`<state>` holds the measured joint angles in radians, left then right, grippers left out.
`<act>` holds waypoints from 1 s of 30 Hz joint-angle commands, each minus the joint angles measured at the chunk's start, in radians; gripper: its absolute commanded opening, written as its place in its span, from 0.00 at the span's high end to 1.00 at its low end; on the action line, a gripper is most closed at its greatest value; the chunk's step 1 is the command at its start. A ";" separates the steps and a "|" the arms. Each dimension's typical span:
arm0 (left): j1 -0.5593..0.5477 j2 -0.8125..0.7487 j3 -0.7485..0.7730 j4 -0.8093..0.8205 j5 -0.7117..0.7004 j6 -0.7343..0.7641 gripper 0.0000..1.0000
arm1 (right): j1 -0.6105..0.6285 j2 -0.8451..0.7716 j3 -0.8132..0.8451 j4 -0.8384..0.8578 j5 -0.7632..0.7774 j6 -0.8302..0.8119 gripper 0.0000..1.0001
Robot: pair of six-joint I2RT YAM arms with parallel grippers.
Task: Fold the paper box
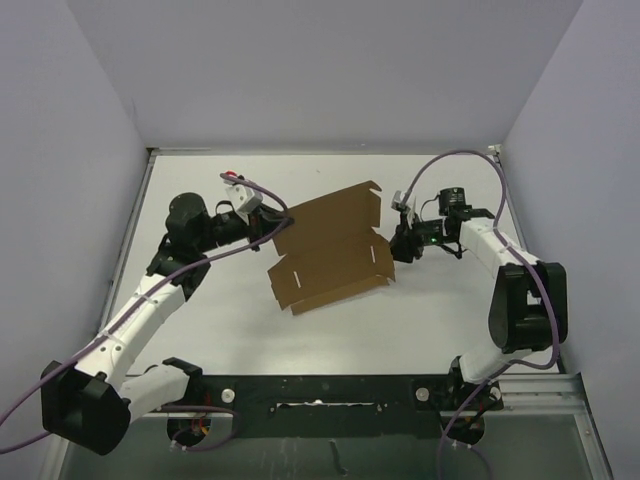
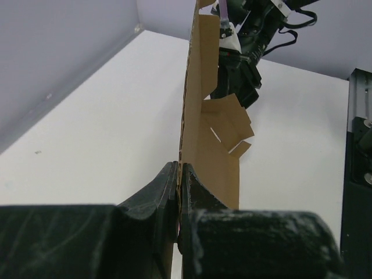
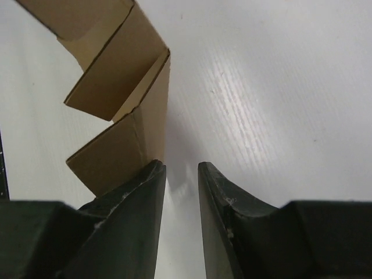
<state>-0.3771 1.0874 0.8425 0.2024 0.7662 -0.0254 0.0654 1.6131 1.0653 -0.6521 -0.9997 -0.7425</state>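
The paper box (image 1: 330, 252), a brown die-cut cardboard sheet with flaps and slits, lay partly folded near the middle of the white table (image 1: 250, 330), between the two arms, as seen from overhead. The left tool (image 1: 272, 224) met the sheet's left edge, while the right tool (image 1: 405, 246) sat at its right edge, beside a raised flap.

From the left wrist, the left tool (image 2: 179, 189) was clamped on the thin edge of the paper box (image 2: 209, 139), its fingers (image 2: 160, 192) pressed to either face with nothing but cardboard between them. The sheet ran edge-on away from the camera, and slotted tabs projected from its right face. The dark right arm (image 2: 247, 40) showed behind the sheet's far end.

From the right wrist, the right tool (image 3: 181, 168) was parted narrowly, with only bare table (image 3: 261, 87) in the gap. A zigzag of folded flaps of the paper box (image 3: 116, 75) rose just outside one finger (image 3: 139, 197), seemingly touching its outer side, and was not gripped
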 commanded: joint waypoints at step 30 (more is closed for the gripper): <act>-0.019 -0.109 -0.121 0.117 -0.059 0.315 1.00 | 0.000 0.089 0.097 0.049 -0.146 0.127 0.61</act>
<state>-0.3946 1.0199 0.7090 0.2405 0.7258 0.2699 0.0872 1.7454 1.1393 -0.5446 -1.0416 -0.5995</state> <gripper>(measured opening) 0.018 0.382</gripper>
